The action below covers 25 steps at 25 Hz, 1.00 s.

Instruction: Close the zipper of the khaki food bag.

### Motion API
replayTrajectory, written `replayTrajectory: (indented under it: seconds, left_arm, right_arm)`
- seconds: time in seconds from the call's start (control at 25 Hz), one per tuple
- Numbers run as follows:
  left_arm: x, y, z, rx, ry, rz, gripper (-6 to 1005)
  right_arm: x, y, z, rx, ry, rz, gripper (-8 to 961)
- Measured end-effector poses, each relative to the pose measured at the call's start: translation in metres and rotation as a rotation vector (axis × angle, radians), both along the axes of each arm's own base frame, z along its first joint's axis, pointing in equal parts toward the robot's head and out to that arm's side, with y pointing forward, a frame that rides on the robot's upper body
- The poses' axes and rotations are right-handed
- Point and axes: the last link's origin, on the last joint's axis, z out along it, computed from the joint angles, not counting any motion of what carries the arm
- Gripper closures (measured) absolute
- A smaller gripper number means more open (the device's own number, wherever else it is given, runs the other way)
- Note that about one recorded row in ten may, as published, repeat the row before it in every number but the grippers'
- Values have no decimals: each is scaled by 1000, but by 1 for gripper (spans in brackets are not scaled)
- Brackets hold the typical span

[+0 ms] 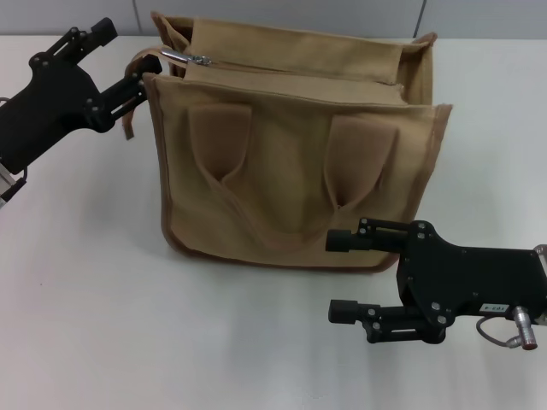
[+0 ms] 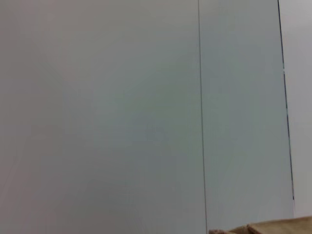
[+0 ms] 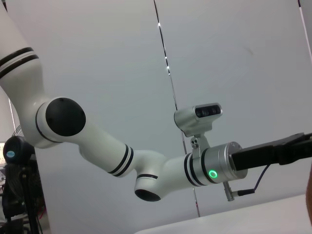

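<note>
The khaki food bag (image 1: 291, 171) stands upright on the white table, a looped handle facing me. The zipper (image 1: 299, 73) runs along its top panel, and the silver pull tab (image 1: 190, 58) lies at the left end. My left gripper (image 1: 132, 49) is open at the bag's top left corner, with one finger (image 1: 141, 79) against the bag's edge just left of the pull tab. My right gripper (image 1: 340, 275) is open and empty, low over the table in front of the bag's lower right corner, pointing left. A sliver of the bag (image 2: 278, 227) shows in the left wrist view.
The white table (image 1: 102, 307) stretches around the bag. A grey panelled wall (image 1: 282, 13) stands behind it. The right wrist view shows my white left arm (image 3: 112, 151) with its wrist camera (image 3: 200, 117) and its black gripper (image 3: 278, 151).
</note>
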Motion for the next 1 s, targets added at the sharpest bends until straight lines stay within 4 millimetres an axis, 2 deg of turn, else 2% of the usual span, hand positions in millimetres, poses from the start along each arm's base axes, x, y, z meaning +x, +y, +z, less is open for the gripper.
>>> replayTrajectory:
  seconds: [0.2, 0.48, 0.72, 0.96, 1.0]
  left_arm:
    - [2, -4, -4, 3, 32, -36, 234]
    - [5, -3, -9, -23, 30, -40, 412]
    - [8, -1, -9, -19, 32, -49, 670]
    - [13, 0, -8, -6, -14, -60, 817]
    - [17, 0, -9, -7, -37, -77, 842]
  right_arm:
    - [-1, 2, 0, 3, 1, 3, 194]
    - [-2, 4, 0, 9, -3, 4, 195]
    - [-4, 6, 1, 26, 13, -5, 194]
    - [-8, 7, 10, 115, 142, -40, 195]
    - [-9, 8, 12, 194, 194, -52, 195]
